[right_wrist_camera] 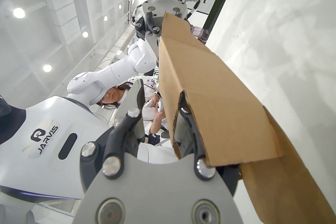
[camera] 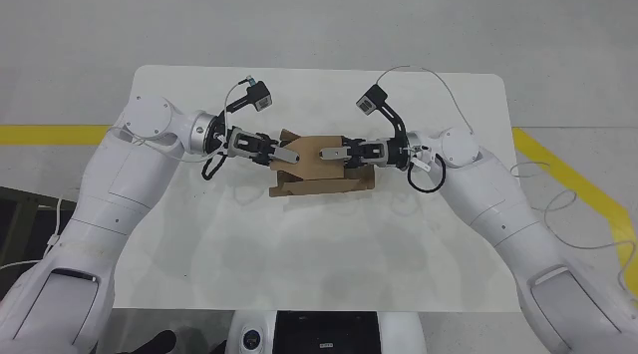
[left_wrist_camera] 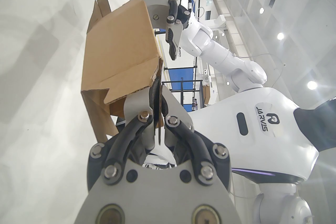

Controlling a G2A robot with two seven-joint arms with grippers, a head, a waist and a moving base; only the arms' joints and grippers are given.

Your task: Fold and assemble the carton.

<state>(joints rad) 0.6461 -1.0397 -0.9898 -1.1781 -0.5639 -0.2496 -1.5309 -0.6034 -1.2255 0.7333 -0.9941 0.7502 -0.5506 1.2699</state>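
Left gripper [left_wrist_camera: 157, 96] is clamped on a flap edge of the brown carton [left_wrist_camera: 118, 51]. I see the right gripper [right_wrist_camera: 161, 96] spread, straddling the opposite wall, one finger [right_wrist_camera: 189, 128] inside. The carton sits between both over the middle of the white table [camera: 299, 254]. Grey floor [camera: 299, 5] with a yellow line [camera: 40, 135] lies beyond.

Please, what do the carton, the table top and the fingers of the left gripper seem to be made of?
Carton: brown corrugated cardboard, matt; its cut edge shows layers.
Table: a white, smooth top with a faint sheen, perhaps laminate or coated board; the look leaves it open.
Left gripper fingers: most likely metal, pale grey with a dull shine, flat plates fixed by screws.
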